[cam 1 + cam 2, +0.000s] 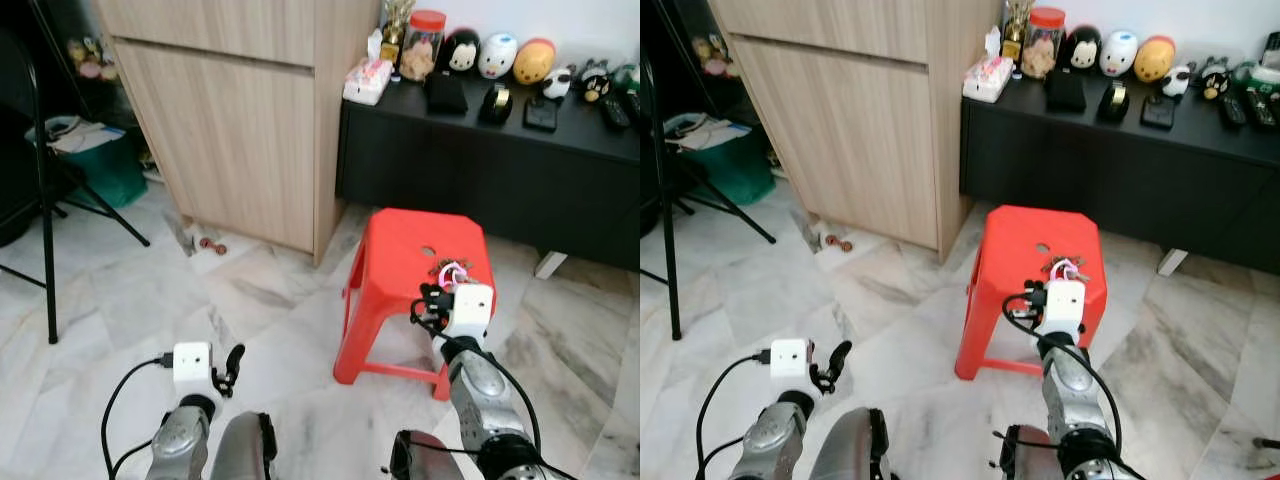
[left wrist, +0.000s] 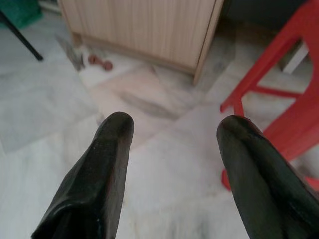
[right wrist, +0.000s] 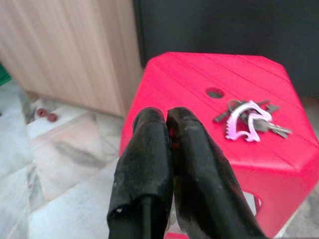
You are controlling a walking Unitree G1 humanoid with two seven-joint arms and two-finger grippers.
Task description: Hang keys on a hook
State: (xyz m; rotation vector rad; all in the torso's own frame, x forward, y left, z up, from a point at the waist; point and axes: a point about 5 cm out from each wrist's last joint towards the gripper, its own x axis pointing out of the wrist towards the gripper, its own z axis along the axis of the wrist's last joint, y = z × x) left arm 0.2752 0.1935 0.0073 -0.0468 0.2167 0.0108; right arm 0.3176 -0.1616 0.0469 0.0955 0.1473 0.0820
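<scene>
The right hand (image 3: 167, 122) is closed and holds nothing, just before the red stool (image 3: 279, 164). The keys (image 3: 247, 121) lie on the stool top, light, loose, probably slippery; the pink ring seems best to pinch. The left hand (image 2: 174, 134) hangs open, empty.

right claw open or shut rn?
Shut and empty: the right claw has its two black fingers pressed together, above the near edge of the red stool, short of the keys.
</scene>
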